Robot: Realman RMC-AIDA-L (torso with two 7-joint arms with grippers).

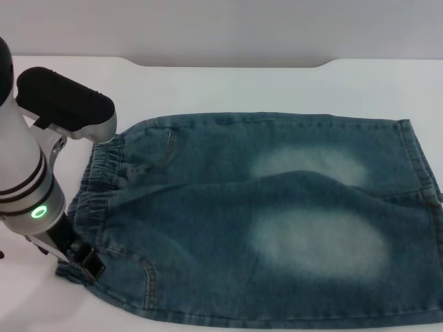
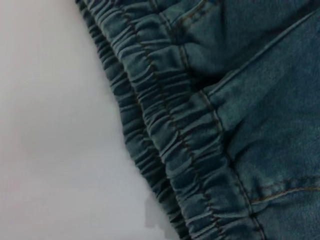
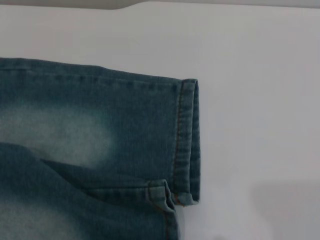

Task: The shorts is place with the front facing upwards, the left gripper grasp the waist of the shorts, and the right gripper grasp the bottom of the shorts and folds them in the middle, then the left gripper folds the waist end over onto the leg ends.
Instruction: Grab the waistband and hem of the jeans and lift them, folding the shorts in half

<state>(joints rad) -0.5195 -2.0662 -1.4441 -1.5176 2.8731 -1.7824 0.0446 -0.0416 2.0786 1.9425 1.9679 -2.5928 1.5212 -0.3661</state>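
Observation:
The blue denim shorts (image 1: 228, 228) lie flat on the white table, with two pale faded thigh patches facing up. The puckered elastic waist (image 1: 104, 180) is at the left, and it fills the left wrist view as the waist end (image 2: 165, 130). The bottom of the shorts (image 1: 415, 159) is at the right edge. The right wrist view shows the far leg's stitched hem (image 3: 187, 140), with the near leg's hem corner lying over it. My left gripper (image 1: 84, 263) sits at the near corner of the waistband, touching or just over the cloth. The right gripper is out of view.
The white table (image 1: 277, 83) extends beyond the shorts at the back and to the left. A grey wall edge runs along the far side. The near leg runs off the right of the head view.

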